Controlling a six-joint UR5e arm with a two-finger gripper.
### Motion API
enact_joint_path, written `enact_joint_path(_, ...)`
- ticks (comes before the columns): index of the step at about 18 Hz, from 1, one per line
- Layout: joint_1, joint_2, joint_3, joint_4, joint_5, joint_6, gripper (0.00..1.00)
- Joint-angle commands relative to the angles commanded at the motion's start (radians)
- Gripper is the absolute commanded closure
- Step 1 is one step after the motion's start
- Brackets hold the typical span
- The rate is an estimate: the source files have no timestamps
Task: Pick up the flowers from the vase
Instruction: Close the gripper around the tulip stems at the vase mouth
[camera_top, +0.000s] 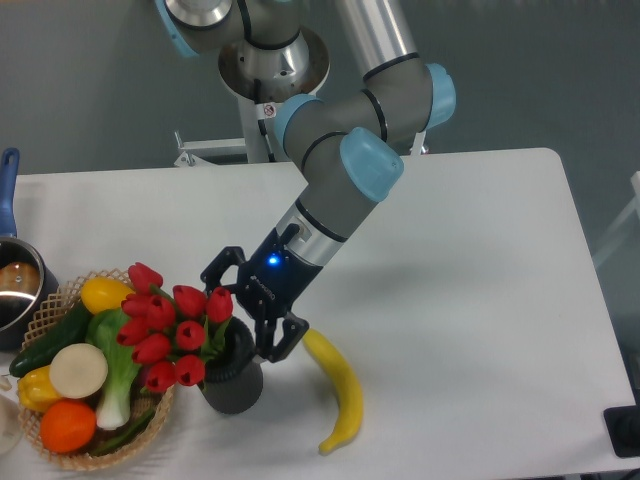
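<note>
The vase stands at the table's front edge, just right of the wicker basket. The flowers sit in its mouth, leaning left over the basket. A banana lies just right of the vase. Above the vase's far rim hangs the gripper, jaws spread, seemingly touching the nearest bud.

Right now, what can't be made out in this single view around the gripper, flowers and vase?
- Gripper: whether its fingers touch the flowers; they overlap in the camera view and depth is unclear.
- Vase: mouth and upper wall hidden by flowers and gripper.
- Flower stems: hidden inside the vase and behind the buds.
- Pot: cut off by the left edge.
- Basket: bottom hidden by its contents.
</note>
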Motion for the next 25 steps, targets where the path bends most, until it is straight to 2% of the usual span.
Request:
enact_joint_path(1,0.0,0.003,-0.005,0.0,0.003,0.001,0.92)
enact_joint_path(2,0.0,0.008,-0.009,0.0,0.008,0.0,1.0)
enact_joint_path(13,0.003,0.09,-0.08,-0.003,0.006,-0.026,1.0)
enact_joint_path(21,0.014,0.138,-0.063,0.0,-0.006,-0.115,1.0)
enact_joint_path(25,0.017,0.159,-0.035,0.0,-0.026,-0.17,1.0)
